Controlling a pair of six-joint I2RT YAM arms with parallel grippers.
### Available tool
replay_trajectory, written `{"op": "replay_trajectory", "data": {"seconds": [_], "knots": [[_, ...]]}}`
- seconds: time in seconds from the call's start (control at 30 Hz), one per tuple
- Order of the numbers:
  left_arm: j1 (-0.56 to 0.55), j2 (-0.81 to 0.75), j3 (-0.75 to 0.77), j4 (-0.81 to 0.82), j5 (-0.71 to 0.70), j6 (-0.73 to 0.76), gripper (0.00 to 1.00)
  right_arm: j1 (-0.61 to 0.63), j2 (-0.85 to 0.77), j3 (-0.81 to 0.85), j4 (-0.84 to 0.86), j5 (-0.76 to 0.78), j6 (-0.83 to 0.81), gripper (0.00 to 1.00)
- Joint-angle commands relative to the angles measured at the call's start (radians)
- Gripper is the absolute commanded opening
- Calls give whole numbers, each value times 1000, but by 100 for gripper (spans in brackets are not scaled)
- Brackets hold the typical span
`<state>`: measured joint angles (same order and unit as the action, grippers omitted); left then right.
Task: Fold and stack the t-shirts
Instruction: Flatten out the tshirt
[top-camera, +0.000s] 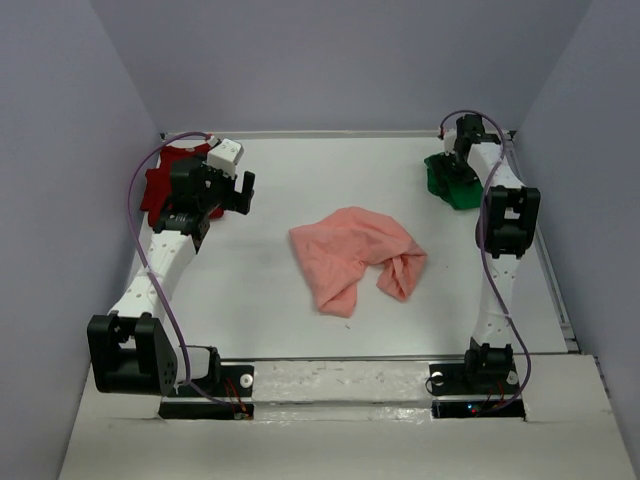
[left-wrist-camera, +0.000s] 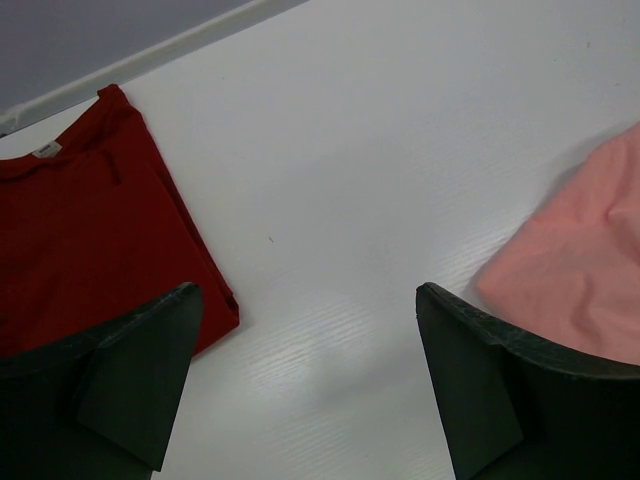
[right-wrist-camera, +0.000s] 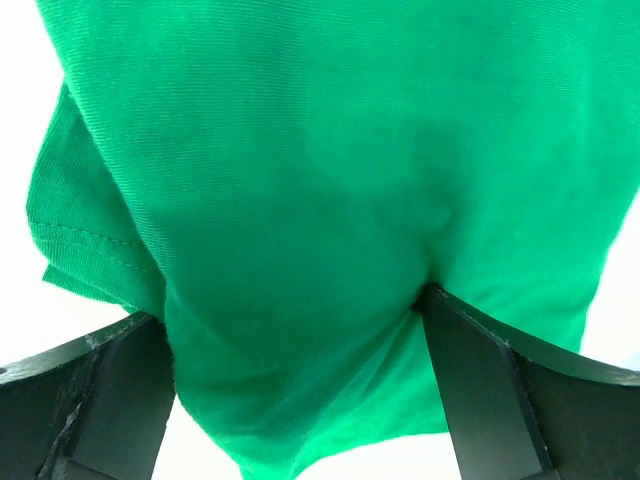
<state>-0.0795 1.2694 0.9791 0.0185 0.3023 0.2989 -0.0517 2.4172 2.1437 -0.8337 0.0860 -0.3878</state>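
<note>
- dark fingers (right-wrist-camera: 100, 400) of the right jaws stand wide apart, open, gripping nothing.
- green t-shirt (right-wrist-camera: 320, 200) lies right under the right jaws and fills the gap between them; its cloth puckers where one fingertip touches it, and a hemmed edge shows just past the other finger.
- from above, the right arm (top-camera: 505, 220) reaches to the far right corner of the desk (top-camera: 250, 300), its jaws down over the green t-shirt (top-camera: 450, 182), which sits bunched there.
- fingers (left-wrist-camera: 130, 370) of the left jaws are also spread wide, open and empty, with bare white desk (left-wrist-camera: 380, 150) in the gap between them.
- dark red t-shirt (left-wrist-camera: 90, 230) lies flat with straight edges on the side of one left finger, its corner running under that fingertip in the wrist view; a small pale label (left-wrist-camera: 45, 150) shows at its collar.
- salmon-pink t-shirt (left-wrist-camera: 590, 250) lies on the side of the other left finger, its edge just beyond that fingertip.
- from above, the left arm (top-camera: 165, 250) hangs over the far left part of the desk, the dark red t-shirt (top-camera: 160, 185) partly hidden behind it.
- salmon-pink t-shirt (top-camera: 355, 255) is a crumpled heap mid-desk, between the two sets of jaws and well apart from the right ones.
</note>
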Motion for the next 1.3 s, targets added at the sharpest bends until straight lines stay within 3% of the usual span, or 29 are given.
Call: {"op": "replay_trajectory", "data": {"seconds": [0.0,0.3,0.43,0.6,0.83,1.0,1.1,1.2,1.23,1.27], "knots": [[-5,-41,7,26,-2,14,99,-33,60,71,2,146,20,100],[-6,-38,4,26,-5,19,99,-42,137,205,16,201,3,100],[-6,-38,9,26,-5,19,99,-42,114,191,-2,99,10,100],[-6,-21,21,23,-3,14,99,-42,-145,54,-50,-166,46,100],[1,-27,62,28,-21,-35,99,-42,-429,-123,-61,-334,26,100],[35,-51,67,27,41,-110,99,-42,-641,-311,-3,-437,26,100],[105,-50,47,37,171,-191,99,-42,-743,-393,-62,-521,-14,100],[121,-42,24,14,248,-190,76,-42,-817,-491,-154,-583,-49,100],[121,-38,24,-3,271,-173,75,-42,-839,-557,-169,-598,-62,100],[104,5,73,-155,291,-112,84,-42,-921,-706,-197,-670,-106,100]]}}
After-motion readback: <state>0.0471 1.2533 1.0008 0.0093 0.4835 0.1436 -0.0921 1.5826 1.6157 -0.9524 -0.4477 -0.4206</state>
